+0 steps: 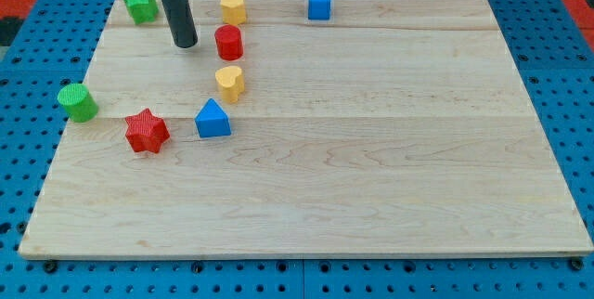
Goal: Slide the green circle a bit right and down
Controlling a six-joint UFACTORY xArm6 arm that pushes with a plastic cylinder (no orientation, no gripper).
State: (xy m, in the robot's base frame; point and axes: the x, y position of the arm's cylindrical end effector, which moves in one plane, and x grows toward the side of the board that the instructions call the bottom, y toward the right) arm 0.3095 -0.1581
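Observation:
The green circle (77, 101) is a short green cylinder at the board's left edge, about halfway up the view. My tip (185, 43) rests on the board near the view's top left, well up and to the right of the green circle. It stands just left of the red cylinder (228, 42), with a small gap between them.
A green star (141, 6) sits at the top left corner. A yellow hexagon (232, 7) and a blue cube (319, 4) lie along the top. A yellow heart (229, 84), a blue triangle-topped block (213, 120) and a red star (146, 132) lie right of the green circle. The wooden board (371, 169) lies on blue pegboard.

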